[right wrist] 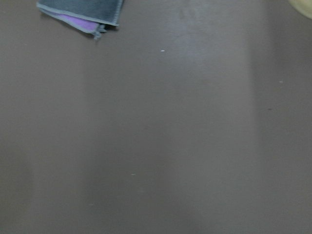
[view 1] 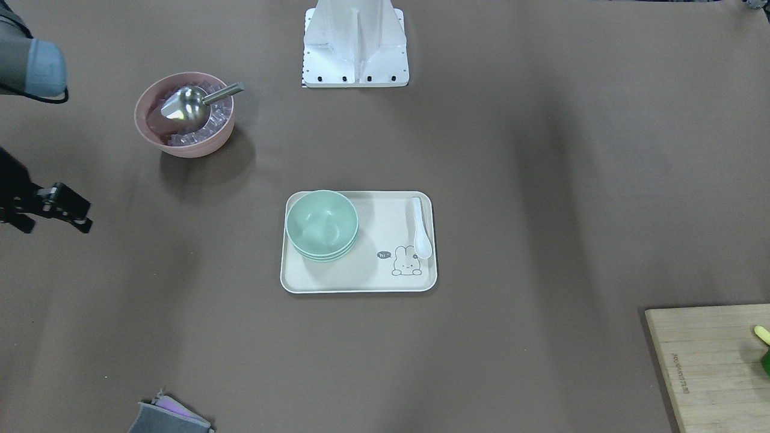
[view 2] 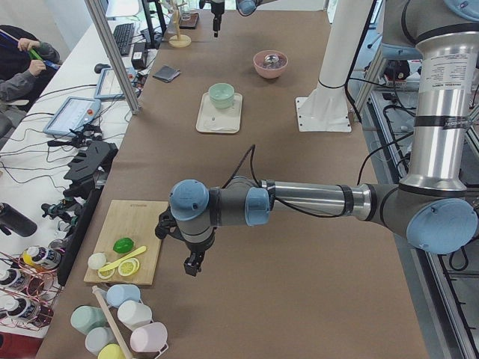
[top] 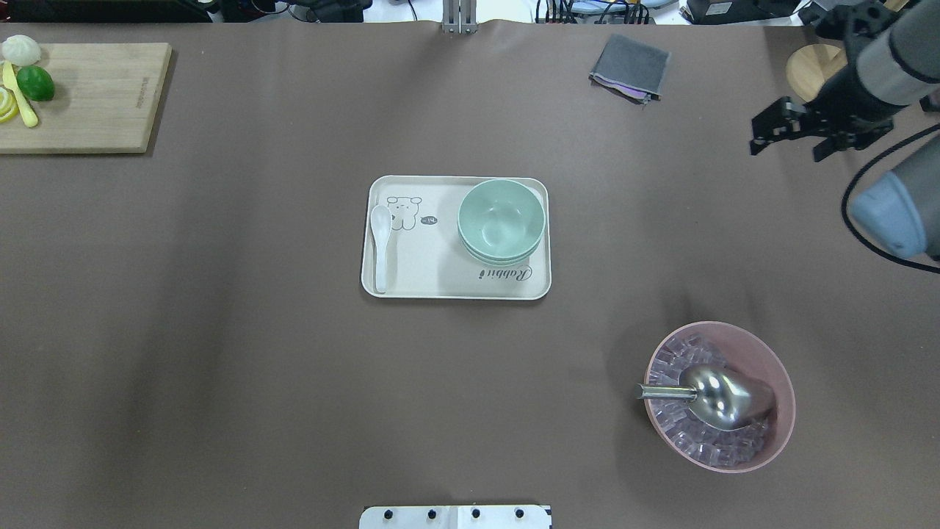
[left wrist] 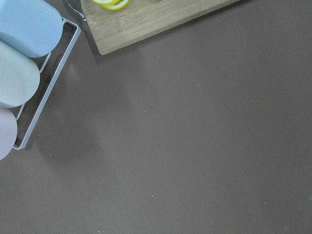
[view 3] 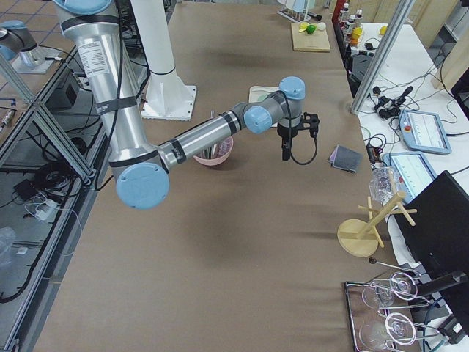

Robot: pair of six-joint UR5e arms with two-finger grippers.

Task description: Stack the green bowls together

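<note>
Nesting on tray (view 1: pixel 367 273), brown table (view 1: pixel 541 180): green bowls (view 1: pixel 322 224); right jaws apart; left jaws unclear

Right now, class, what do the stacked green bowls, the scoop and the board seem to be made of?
Green bowls: probably matte plastic or melamine; even pale colour with a soft, dull sheen.
Scoop: polished metal; mirror-like reflections.
Board: light wood, possibly bamboo; faint grain stripes and no gloss.

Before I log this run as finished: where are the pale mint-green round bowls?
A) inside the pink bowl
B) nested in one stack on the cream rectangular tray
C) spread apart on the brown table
B: the green bowls sit nested in one stack on the cream tray.
</note>
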